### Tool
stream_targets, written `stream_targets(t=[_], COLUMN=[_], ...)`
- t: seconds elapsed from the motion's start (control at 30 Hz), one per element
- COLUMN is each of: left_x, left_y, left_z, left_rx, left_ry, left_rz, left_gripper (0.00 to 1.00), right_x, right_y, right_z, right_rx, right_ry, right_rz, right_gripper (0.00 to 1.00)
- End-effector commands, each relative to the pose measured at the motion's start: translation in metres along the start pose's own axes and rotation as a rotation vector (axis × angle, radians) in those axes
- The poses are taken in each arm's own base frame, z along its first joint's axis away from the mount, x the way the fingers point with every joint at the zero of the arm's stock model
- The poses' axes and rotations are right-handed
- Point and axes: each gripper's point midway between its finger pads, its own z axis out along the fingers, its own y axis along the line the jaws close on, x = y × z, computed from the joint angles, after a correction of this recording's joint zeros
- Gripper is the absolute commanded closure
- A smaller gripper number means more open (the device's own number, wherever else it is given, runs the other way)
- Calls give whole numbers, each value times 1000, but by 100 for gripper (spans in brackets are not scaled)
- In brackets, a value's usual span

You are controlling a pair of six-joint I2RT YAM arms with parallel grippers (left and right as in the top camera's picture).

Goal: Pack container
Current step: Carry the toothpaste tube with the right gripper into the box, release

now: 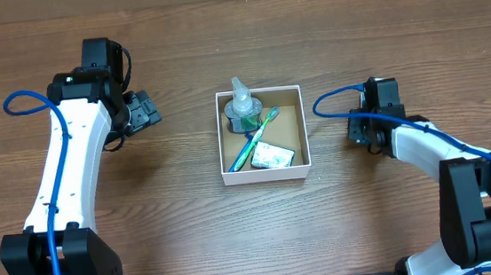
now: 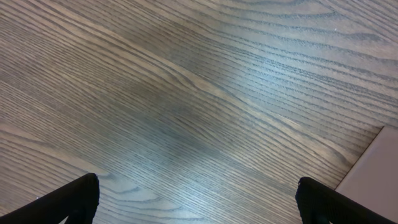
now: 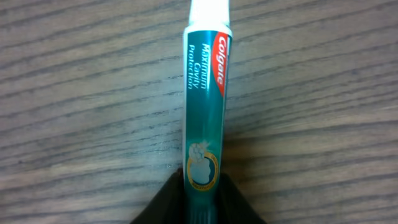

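Your left gripper [image 1: 143,111] hangs over bare table [image 1: 192,240] well to the left of the box, jaws spread wide with nothing between them. Its wrist view shows only wood grain and, at the right edge, a pale corner [image 2: 380,163] cut off by the frame. It may be the box's wall, but you cannot tell from this.

The container [image 1: 265,174] sits in the middle of the table between the two arms, already partly packed. A clear bottle with a nozzle cap [image 1: 243,109] stands in its far left corner. A green and blue toothbrush [image 1: 255,141] lies slantwise across the floor. A small flat packet [image 1: 273,158] rests near the front wall, its print too small to read.

To the right, apart from the box, your right gripper [image 3: 202,194] is clamped on the lower end of a Colgate toothpaste tube [image 3: 206,93], which points away from the wrist camera. From overhead the tube is hidden under the gripper, so you only see it from the wrist.

Judging by this, three items are in and the tube looks like the one remaining: grasp made, carry to the box not yet done. You cannot tell whether the tube has left the table, since its shadow sits close beside it. Its cap end runs out of frame at the top. No other loose item shows on the table.
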Motion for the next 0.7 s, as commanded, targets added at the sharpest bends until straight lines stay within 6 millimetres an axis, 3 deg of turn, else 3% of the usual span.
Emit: stream_targets(t=[0.0, 0.23, 0.37, 0.43, 0.67], left_x=[-8, -8, -8, -8, -8], left_y=[1, 1, 1, 1, 1], left_z=[-13, -13, -13, -13, -13], left_rx=[12, 12, 12, 12, 12], left_ry=[-44, -44, -44, -44, -44], left_rz=[-10, -10, -10, -10, -10], left_gripper=[0, 0, 0, 0, 0], right_x=[-14, -59, -57, -45, -9], right_y=[8, 20, 51, 70, 123], right_z=[-15, -103, -157, -181, -193], right_rx=[-27, -70, -219, -304, -383], right_ry=[1, -68, -63, -51, 12], right_rz=[95, 92, 58, 62, -96], right_gripper=[83, 83, 85, 85, 85])
